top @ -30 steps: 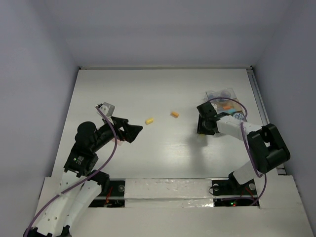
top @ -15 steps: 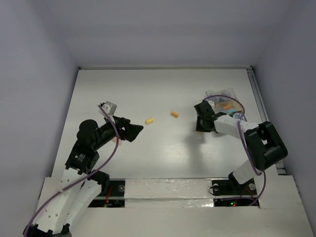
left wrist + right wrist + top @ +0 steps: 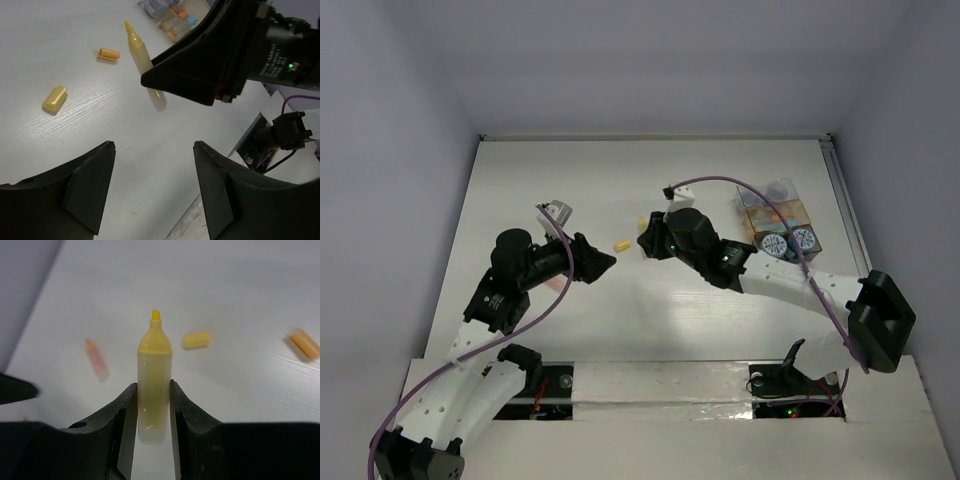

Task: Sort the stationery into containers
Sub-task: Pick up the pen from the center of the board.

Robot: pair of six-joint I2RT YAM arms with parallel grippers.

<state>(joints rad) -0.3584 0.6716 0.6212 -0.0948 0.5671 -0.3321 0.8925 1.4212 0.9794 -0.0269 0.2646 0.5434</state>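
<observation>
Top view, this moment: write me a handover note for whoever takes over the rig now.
Right gripper: shut on the uncapped yellow highlighter, held above mid-table, away from the containers.
Left gripper: open and empty, facing the highlighter.
Done: two tape rolls and some coloured bits sit in the containers at the right side.
Left: bin the highlighter, then collect the yellow piece, the orange piece and the pink piece, all loose on the table.
</observation>
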